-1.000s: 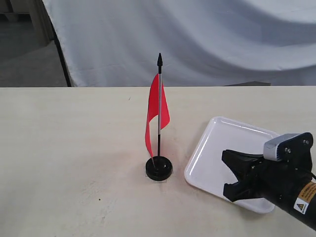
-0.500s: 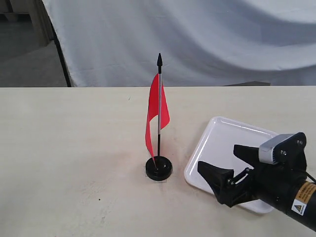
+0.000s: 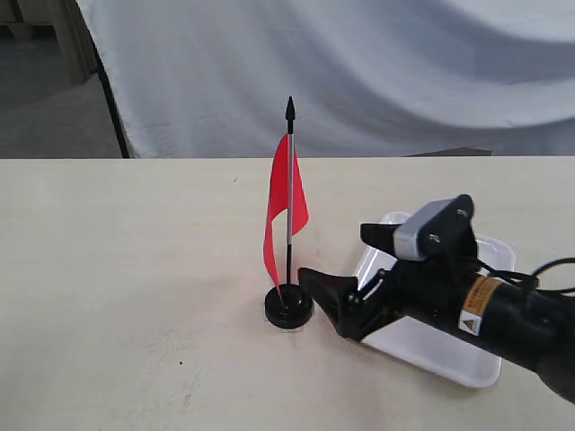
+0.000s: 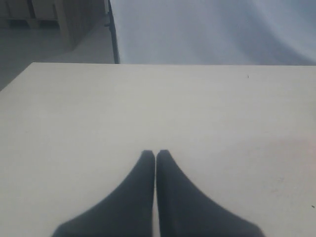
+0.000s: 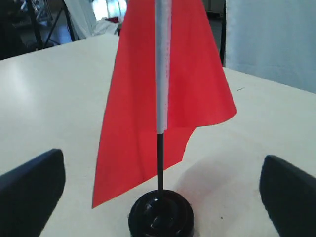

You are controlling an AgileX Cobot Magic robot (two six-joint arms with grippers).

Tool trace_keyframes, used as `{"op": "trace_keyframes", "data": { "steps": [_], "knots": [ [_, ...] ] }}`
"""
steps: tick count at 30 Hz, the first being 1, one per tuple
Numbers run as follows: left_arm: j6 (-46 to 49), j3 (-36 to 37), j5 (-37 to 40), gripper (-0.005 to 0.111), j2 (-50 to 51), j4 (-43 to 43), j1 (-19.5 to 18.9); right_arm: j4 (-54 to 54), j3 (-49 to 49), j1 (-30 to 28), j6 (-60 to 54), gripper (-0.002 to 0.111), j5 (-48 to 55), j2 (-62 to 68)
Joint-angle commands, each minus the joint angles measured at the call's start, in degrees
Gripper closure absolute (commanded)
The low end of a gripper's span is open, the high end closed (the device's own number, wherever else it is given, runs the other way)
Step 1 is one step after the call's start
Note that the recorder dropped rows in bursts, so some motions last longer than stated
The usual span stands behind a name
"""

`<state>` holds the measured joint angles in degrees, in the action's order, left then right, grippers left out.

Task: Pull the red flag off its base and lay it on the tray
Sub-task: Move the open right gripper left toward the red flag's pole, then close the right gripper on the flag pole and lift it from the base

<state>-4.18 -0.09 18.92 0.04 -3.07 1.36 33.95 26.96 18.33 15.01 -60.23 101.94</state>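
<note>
The red flag [image 3: 286,202] stands upright on its thin pole in the round black base [image 3: 288,311] near the table's middle. In the right wrist view the red flag [image 5: 165,94] and the base [image 5: 161,215] sit centred between the two fingers [image 5: 34,190]. My right gripper [image 3: 332,253] is open, low over the table just right of the base, its jaws set wide toward the pole without touching it. The white tray [image 3: 454,359] lies under the right arm. My left gripper [image 4: 155,154] is shut over bare table, holding nothing.
A white cloth backdrop [image 3: 359,72] hangs behind the table's far edge. The light tabletop [image 3: 126,269] stretches bare to the left of the flag. The right arm's body covers much of the tray.
My right gripper has moved left from above the tray to the flag's base, opening on the way. The flag and base have not moved.
</note>
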Motion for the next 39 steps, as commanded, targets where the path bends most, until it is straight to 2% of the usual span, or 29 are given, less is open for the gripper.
{"op": "trace_keyframes", "data": {
  "steps": [1,18,25,28,30,32,33,35,36,39],
  "knots": [
    [-0.09,0.09,-0.35,0.105,-0.04,0.37,-0.15,-1.38,5.58,2.15,0.02,0.007,6.30,2.91],
    [-0.09,0.09,-0.35,0.105,-0.04,0.37,-0.15,-3.28,15.63,2.59,0.17,0.007,6.08,13.57],
    [-0.09,0.09,-0.35,0.105,-0.04,0.37,-0.15,-3.28,17.74,2.59,0.44,0.007,1.37,16.34],
    [-0.22,0.09,-0.35,0.105,-0.04,0.37,-0.15,-3.06,18.65,2.59,0.44,0.012,0.27,17.15],
    [-0.11,0.09,-0.35,0.105,-0.04,0.37,-0.15,-2.80,18.91,2.59,0.44,0.021,0.97,17.12],
    [-0.11,0.09,-0.35,0.105,-0.04,0.37,-0.15,-2.65,18.91,2.59,0.44,0.041,0.83,17.12],
    [-0.11,0.09,-0.35,0.105,-0.04,0.37,-0.15,-2.38,18.91,2.59,0.44,0.057,0.83,17.12],
    [-0.11,0.09,-0.35,0.105,-0.04,0.37,-0.15,-1.01,18.91,2.59,0.44,0.096,0.83,17.12],
    [-0.11,0.09,-0.35,0.105,-0.04,0.37,-0.15,0.41,18.91,2.59,0.72,0.107,0.83,17.12],
    [-0.11,0.09,-0.35,0.105,-0.04,0.37,-0.15,1.44,18.91,2.59,0.48,0.107,0.57,17.12]
  ]
}}
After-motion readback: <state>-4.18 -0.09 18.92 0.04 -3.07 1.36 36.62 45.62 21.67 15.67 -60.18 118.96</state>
